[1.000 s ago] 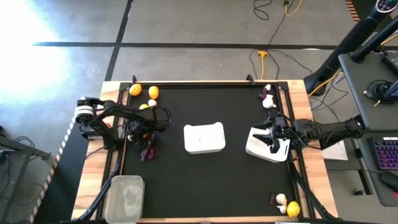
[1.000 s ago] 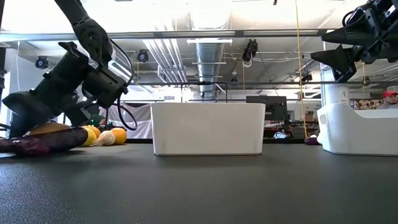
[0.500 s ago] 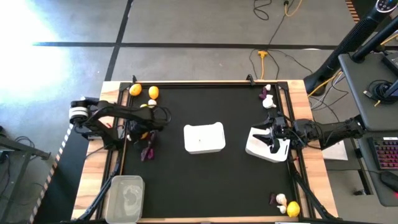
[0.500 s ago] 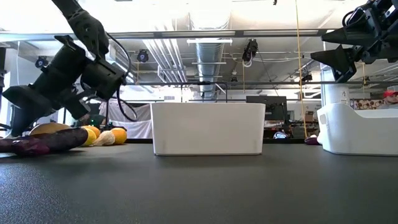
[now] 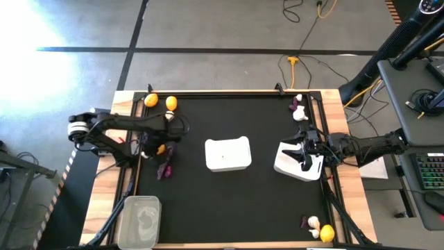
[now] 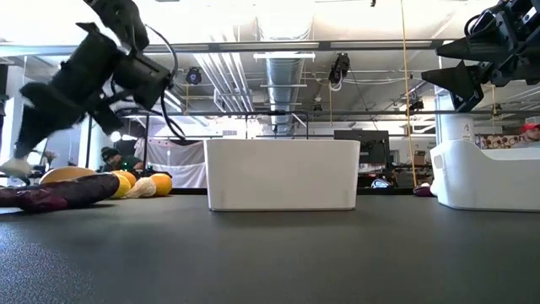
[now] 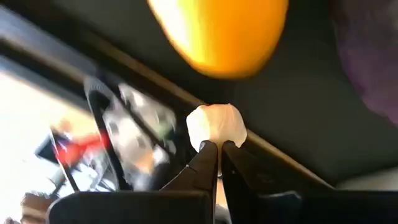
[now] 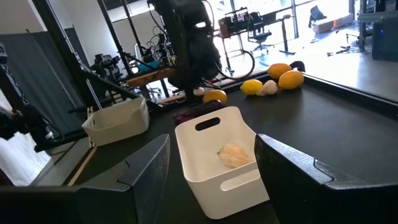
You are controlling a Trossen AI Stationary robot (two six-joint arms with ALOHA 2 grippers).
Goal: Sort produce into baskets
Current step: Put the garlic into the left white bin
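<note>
My left gripper [image 5: 145, 152] is at the table's left side, shut on a small white garlic bulb [image 7: 216, 126] just above the mat. Under and beside it lie a lemon [image 7: 219, 34], more lemons [image 6: 135, 183] and dark purple vegetables [image 5: 165, 167]. My right gripper [image 5: 303, 154] hangs open and level over the right white basket [image 5: 291, 167]. A second white basket [image 5: 227, 154] stands mid-table with one pale bulb [image 8: 233, 155] in it. The clear tub [image 5: 141, 221] stands at the near left corner. My left gripper pinches the garlic bulb between its two fingertips, at the bulb's side nearest the fingers [image 7: 215, 142]. Only the fingers' free ends reach it. The fingers slant steeply down from above. The bulb [image 6: 12, 166] is lifted clear of the mat.
Two lemons [image 5: 161, 102] lie at the far left corner, and a garlic bulb [image 5: 167, 115] lies near them. Garlic and a purple piece [image 5: 298, 111] lie at the far right. A lemon [image 5: 327, 232], garlic and a purple piece lie at the near right corner.
My left gripper has risen from the mat beside the purple vegetables and tipped steeper, taking the white garlic bulb up with it. The purple vegetables and lemons have stayed in place.
</note>
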